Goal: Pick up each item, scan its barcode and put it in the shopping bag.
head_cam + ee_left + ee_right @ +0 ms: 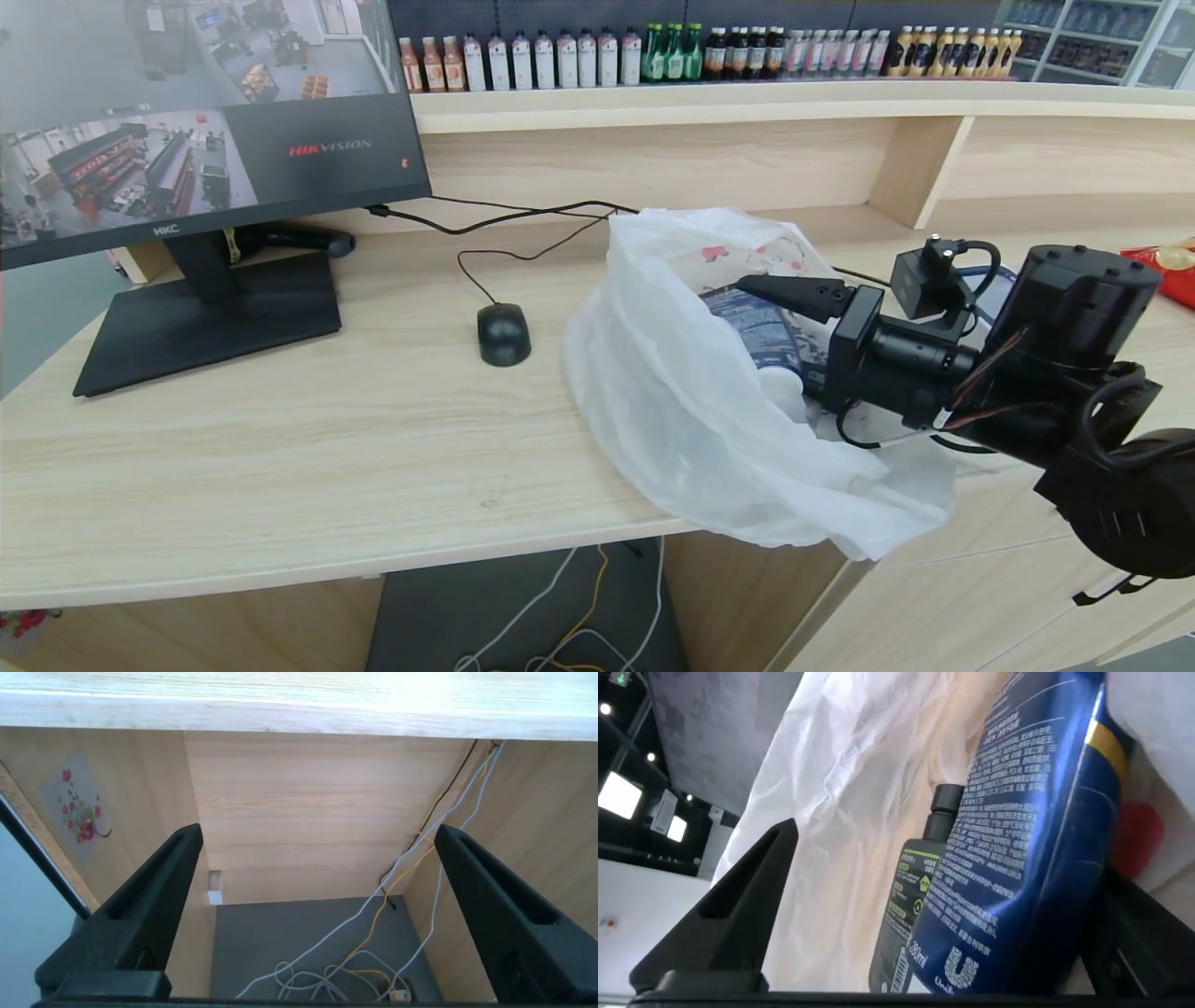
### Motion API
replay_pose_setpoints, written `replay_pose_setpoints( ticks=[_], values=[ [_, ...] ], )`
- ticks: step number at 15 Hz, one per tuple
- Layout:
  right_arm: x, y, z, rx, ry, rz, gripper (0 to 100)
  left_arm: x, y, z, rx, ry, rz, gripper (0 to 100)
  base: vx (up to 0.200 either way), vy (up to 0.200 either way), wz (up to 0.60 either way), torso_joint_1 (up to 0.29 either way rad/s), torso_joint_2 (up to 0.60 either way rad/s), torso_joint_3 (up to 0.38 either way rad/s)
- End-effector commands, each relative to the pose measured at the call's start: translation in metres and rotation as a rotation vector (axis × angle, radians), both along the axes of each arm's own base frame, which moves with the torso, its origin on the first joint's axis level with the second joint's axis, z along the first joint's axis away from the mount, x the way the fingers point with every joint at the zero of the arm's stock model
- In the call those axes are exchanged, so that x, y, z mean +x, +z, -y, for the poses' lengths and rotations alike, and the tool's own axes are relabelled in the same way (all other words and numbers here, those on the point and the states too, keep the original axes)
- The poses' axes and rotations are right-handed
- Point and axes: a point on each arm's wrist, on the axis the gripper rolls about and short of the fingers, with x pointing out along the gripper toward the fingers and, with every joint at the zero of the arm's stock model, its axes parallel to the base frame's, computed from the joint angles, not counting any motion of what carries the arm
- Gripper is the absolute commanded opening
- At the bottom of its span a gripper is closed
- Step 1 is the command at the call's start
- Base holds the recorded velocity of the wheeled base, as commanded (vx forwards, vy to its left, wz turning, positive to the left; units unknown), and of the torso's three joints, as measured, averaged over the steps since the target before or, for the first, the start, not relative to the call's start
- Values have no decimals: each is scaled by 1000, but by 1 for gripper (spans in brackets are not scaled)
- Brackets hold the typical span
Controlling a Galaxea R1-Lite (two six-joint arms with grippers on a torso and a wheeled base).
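A white plastic shopping bag [709,420] lies open on the wooden counter [327,448], right of centre. My right gripper [798,331] is inside its mouth. In the right wrist view that gripper [952,859] is open, its fingers [729,924] spread wide. A blue bottle [1027,840] with white print lies between them, against one finger and apart from the other. A dark bottle with a green label [910,896] lies beside it. The blue bottle [761,327] also shows in the head view. My left gripper [318,840] hangs open and holds nothing, below the counter top.
A monitor [187,121] on a black stand sits at the counter's left, with a black handheld device [289,241] behind it. A mouse [504,333] lies mid-counter. A red packet [1167,266] is at the far right. Loose cables [374,943] lie under the counter.
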Motion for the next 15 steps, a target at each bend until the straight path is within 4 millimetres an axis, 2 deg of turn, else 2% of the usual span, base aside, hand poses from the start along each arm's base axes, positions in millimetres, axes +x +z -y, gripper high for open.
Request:
replay_pose_setpoints(
  ticks=[1, 9, 15],
  values=[
    [-6, 10, 4, 6, 1, 30, 100, 0, 0, 0, -2, 0, 0, 100, 0, 0, 0, 0, 0, 0],
    [-3, 17, 19, -37, -54, 108, 100, 0, 0, 0, -2, 1, 0, 100, 0, 0, 0, 0, 0, 0],
    [-19, 43, 23, -16, -61, 247, 100, 0, 0, 0, -2, 1, 0, 100, 0, 0, 0, 0, 0, 0]
  ],
)
